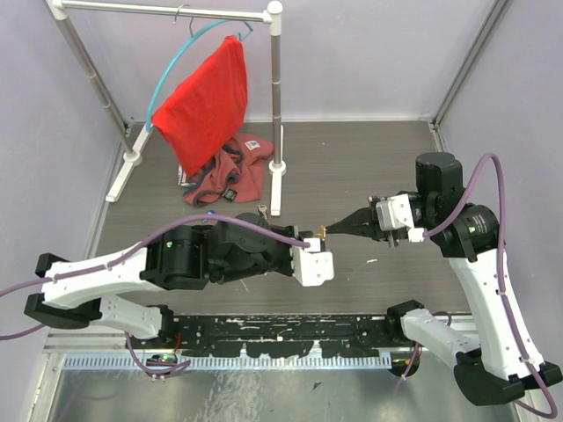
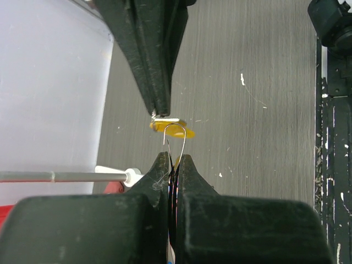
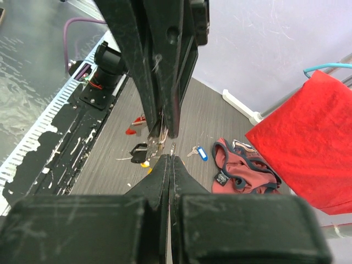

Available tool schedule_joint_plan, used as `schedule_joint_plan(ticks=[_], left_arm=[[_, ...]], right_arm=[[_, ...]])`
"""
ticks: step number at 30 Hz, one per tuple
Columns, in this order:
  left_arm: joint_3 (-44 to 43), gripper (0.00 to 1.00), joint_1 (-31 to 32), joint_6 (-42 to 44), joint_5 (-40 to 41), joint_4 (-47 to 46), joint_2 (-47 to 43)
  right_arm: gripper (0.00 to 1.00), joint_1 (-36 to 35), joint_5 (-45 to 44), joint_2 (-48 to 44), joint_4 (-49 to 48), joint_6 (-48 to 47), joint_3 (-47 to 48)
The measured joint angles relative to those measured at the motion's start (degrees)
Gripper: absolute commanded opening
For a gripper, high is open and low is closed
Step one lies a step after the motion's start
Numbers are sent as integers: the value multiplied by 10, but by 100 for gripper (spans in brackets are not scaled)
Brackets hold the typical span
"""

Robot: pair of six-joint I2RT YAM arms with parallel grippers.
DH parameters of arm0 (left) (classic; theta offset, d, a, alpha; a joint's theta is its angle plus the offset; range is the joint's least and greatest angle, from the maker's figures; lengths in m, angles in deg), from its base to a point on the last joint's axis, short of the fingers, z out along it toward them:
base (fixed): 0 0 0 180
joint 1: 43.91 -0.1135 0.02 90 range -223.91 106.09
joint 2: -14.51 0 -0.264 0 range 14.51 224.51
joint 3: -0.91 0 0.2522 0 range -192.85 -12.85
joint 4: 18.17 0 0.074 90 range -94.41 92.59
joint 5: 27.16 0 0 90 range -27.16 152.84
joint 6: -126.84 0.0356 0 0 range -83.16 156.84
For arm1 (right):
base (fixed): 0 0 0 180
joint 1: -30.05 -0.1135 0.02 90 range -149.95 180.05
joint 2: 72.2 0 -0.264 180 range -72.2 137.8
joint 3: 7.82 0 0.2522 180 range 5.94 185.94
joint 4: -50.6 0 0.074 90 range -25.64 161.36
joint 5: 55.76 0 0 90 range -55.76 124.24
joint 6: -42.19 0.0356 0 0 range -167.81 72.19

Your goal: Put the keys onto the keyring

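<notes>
Left hand (image 2: 174, 159) pinches keyring (image 2: 166, 142) upright — loop free at 12 o'clock — presumably so right hand (image 2: 159, 111), clamping yellow-headed key (image 2: 173, 131), can thread it.

Was closed in by pale lilac walls (image 1: 369, 53) over a grey wood-grain tabletop (image 1: 369, 167); held a white rail stand (image 1: 276, 114) back left, hung with red cloth (image 1: 207, 105), possibly a shirt.
</notes>
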Motion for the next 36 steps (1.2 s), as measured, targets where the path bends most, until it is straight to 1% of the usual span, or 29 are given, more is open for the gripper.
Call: schedule_joint_plan(ticks=[8,21,36], left_arm=[[-1,0,0,3,-11,4,22],[-13,0,0,4,-17,9,25],[-13,0,0,4,-29,14,25]], right_arm=[[1,0,18,3,6,-7,4],[1,-1,22,2,19,-23,4],[1,-9,17,3,57,-60,14]])
